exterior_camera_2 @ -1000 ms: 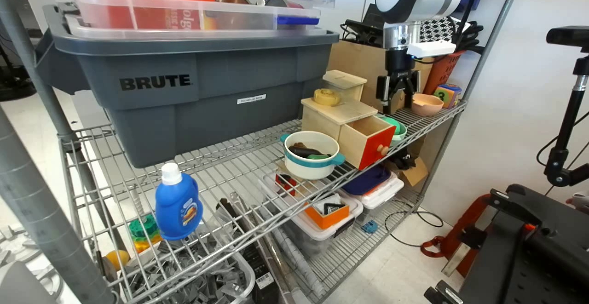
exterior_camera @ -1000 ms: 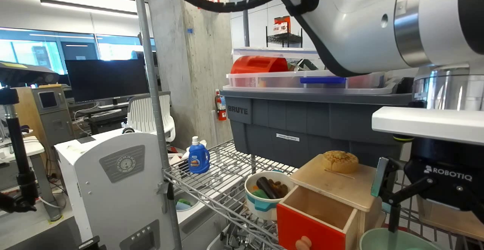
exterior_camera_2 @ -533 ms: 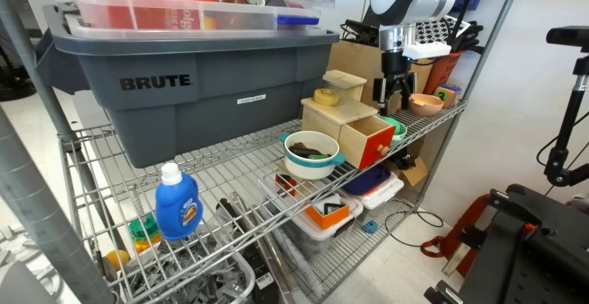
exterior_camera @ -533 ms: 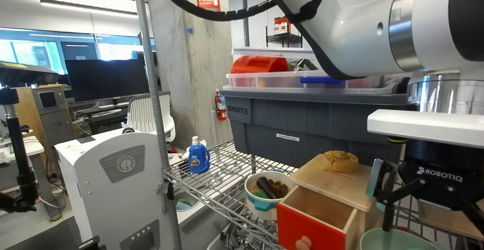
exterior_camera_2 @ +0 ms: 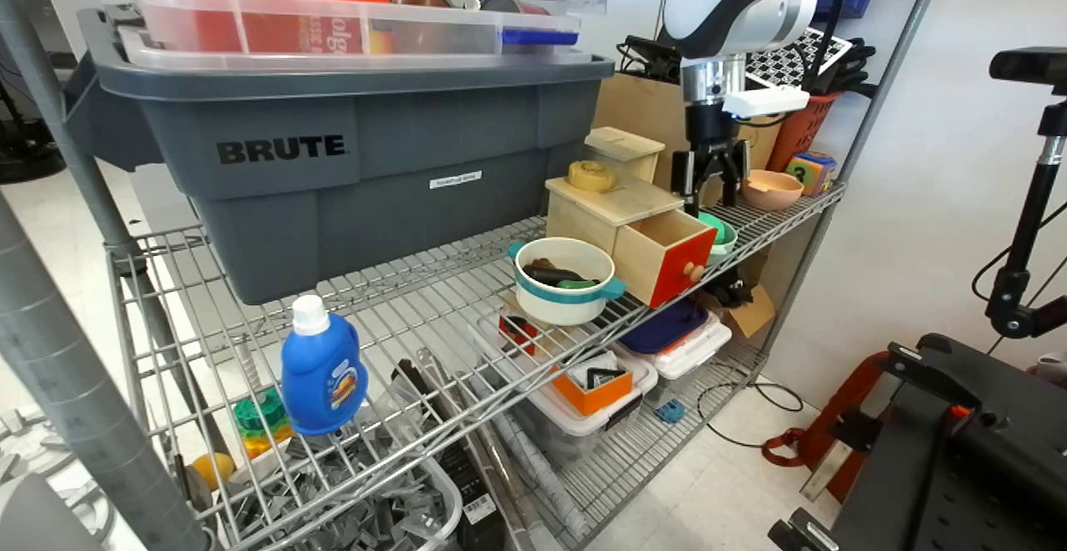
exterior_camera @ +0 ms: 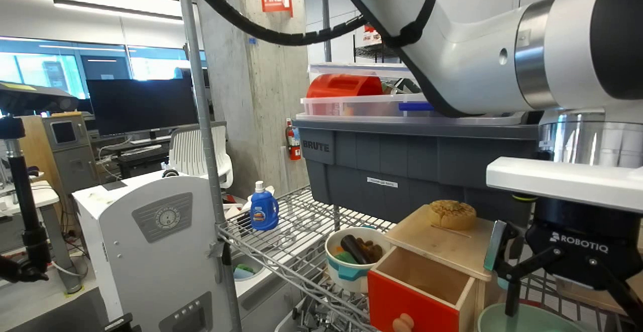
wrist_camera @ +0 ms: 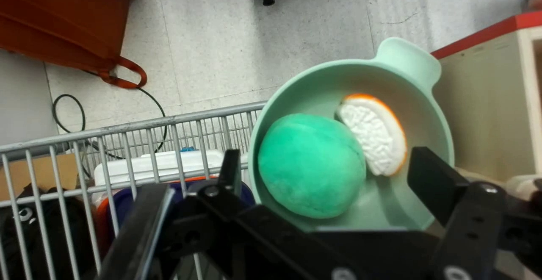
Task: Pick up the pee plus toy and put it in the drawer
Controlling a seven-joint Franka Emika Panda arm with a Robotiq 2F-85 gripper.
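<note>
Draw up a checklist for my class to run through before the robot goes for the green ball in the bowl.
1. Jaws apart: ok, spread wide.
2. Ball in sight: ok, in the bowl.
3. Only the ball between the jaws, as the wrist view shows it: not ok, an orange-edged piece lies beside it.
4. Jaws low enough to grip: not ok, still too high.
5. Drawer open: ok, pulled out.

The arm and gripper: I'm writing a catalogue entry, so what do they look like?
The arm is glossy white with rounded sections, black trim and silver bands. A thick black cable loops beside it. The gripper is black with jointed links, marked ROBOTIQ in white letters; a white bar is mounted above it.
</note>
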